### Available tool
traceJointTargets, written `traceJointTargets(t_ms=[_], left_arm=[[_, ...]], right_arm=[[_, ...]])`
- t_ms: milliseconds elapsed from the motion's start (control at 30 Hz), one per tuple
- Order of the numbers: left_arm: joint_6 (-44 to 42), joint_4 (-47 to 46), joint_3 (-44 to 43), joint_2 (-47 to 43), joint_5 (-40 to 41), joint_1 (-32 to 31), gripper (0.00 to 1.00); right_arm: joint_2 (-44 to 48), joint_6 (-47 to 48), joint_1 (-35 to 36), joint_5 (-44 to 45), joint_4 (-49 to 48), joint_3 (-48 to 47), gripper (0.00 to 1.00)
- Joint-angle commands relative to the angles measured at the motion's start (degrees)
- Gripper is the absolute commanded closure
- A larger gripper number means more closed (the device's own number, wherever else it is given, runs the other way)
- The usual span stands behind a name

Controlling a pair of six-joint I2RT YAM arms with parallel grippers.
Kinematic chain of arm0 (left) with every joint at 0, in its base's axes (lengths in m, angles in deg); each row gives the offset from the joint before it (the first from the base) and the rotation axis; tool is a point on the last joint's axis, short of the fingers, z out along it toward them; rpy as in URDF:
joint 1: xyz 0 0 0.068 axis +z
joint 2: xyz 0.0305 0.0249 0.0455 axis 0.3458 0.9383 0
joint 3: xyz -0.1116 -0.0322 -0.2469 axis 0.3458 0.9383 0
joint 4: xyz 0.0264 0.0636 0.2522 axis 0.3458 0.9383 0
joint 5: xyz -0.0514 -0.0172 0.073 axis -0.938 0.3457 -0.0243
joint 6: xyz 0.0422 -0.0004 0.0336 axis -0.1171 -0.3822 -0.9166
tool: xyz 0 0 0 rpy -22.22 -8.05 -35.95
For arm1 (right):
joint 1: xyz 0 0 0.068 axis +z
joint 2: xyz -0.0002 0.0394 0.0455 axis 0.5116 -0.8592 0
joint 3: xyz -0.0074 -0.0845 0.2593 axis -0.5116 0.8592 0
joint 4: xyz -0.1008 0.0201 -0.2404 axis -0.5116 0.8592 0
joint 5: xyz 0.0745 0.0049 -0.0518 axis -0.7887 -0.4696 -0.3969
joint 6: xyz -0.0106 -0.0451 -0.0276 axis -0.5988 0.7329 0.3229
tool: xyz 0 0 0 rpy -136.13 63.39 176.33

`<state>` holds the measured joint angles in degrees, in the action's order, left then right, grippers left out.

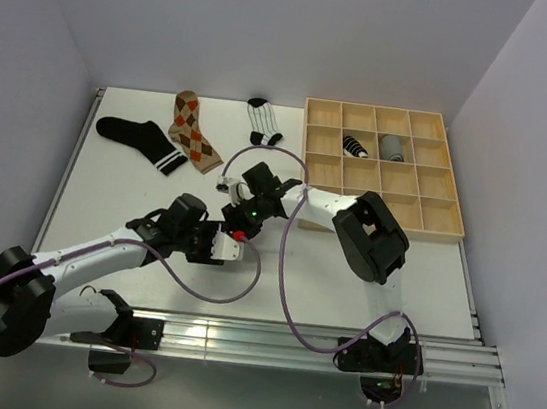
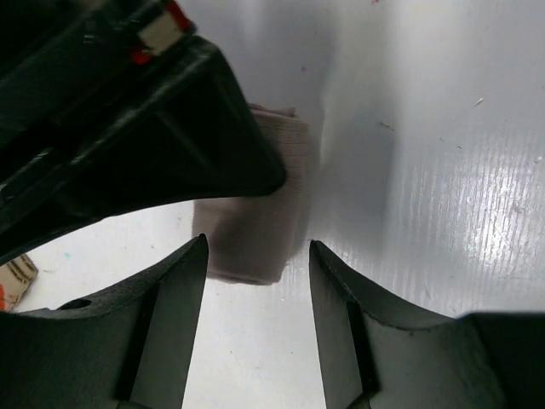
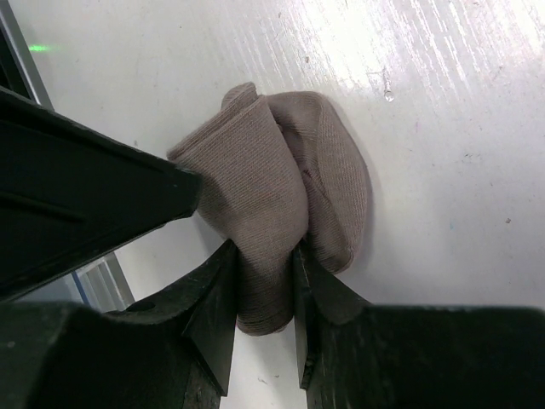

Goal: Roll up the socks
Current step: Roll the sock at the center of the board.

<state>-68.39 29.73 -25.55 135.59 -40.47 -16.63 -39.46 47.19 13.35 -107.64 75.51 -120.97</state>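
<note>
Two grippers on one taupe sock (image 3: pixel 285 183), middle of the table (image 1: pixel 113 194). The right gripper (image 3: pixel 262 256) is clamped on the sock's near end, with the bundle running straight out from it. The left gripper (image 2: pixel 257 249) is open, and the sock sits dead ahead, just past its tips.

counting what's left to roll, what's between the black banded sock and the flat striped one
The argyle sock lies flat between the black sock and the striped sock, shown in the top view.

White table (image 1: pixel 103 197) bears socks (image 1: pixel 190 131) and wooden tray (image 1: pixel 439 214).
</note>
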Motion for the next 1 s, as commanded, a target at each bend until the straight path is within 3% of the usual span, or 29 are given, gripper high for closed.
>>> traceJointTargets(t_ms=[0,333,967], left_arm=[[-2.3,-3.8,0.6,1.5,2.0,-1.0,0.44],[-3.6,-11.1,1.9,7.5,5.6,-1.8,0.44],[-9.0,-12.7,3.2,13.6,8.9,-1.8,0.44]], right_arm=[[-4.7,2.2,-0.9,7.2,7.5,1.6,0.82],[-6.3,2.9,-1.2,5.3,9.1,0.9,0.82],[-8.5,3.7,-3.0,-0.7,12.0,-0.2,0.81]])
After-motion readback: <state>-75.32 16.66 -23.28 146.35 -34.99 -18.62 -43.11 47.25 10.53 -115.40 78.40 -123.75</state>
